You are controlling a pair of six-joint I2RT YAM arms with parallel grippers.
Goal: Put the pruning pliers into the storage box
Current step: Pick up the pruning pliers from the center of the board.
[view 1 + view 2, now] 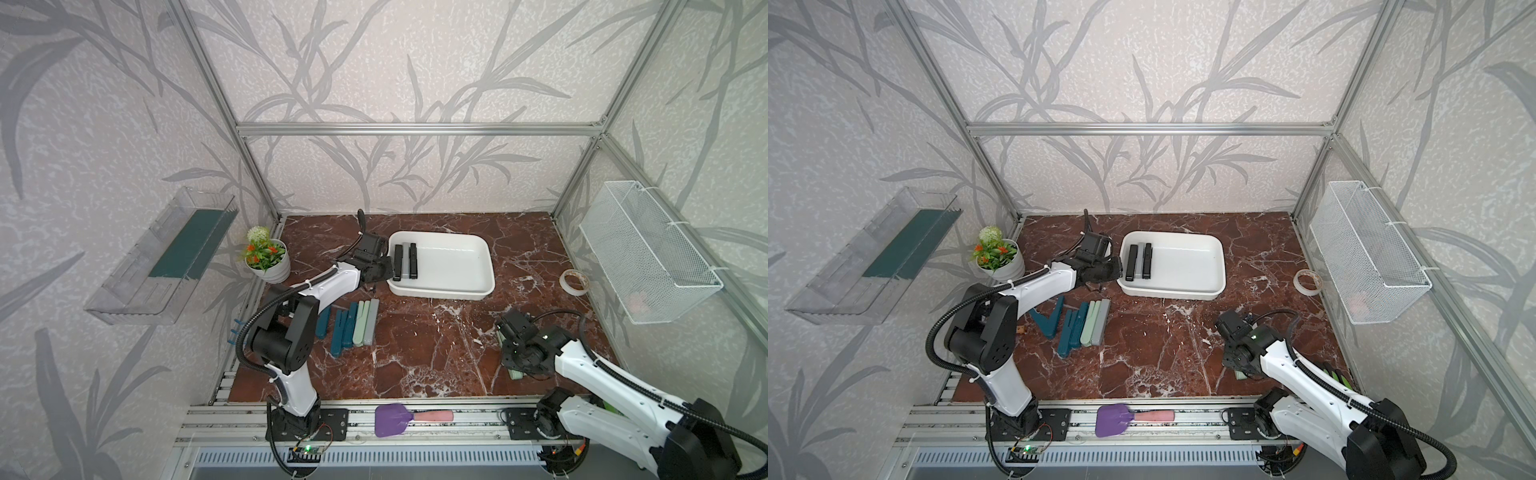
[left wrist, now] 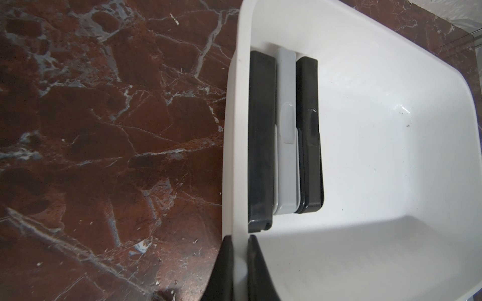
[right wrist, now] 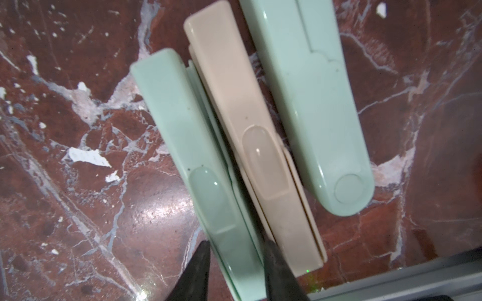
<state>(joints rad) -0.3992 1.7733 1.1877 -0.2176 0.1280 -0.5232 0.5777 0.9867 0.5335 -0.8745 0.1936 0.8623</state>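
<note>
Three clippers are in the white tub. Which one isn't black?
The pale grey bar-shaped plastic pruning pliers, lying in the middle. Black plastic pliers lie on each side of it.

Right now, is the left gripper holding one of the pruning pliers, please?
No, the left gripper is closed on the storage box rim; the three pruning pliers lie inside.

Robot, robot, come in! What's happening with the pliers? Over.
Left gripper clamped on storage box rim. Right gripper partly open around pale green pliers. Three pliers already boxed. Beige pliers pressed alongside.
</note>
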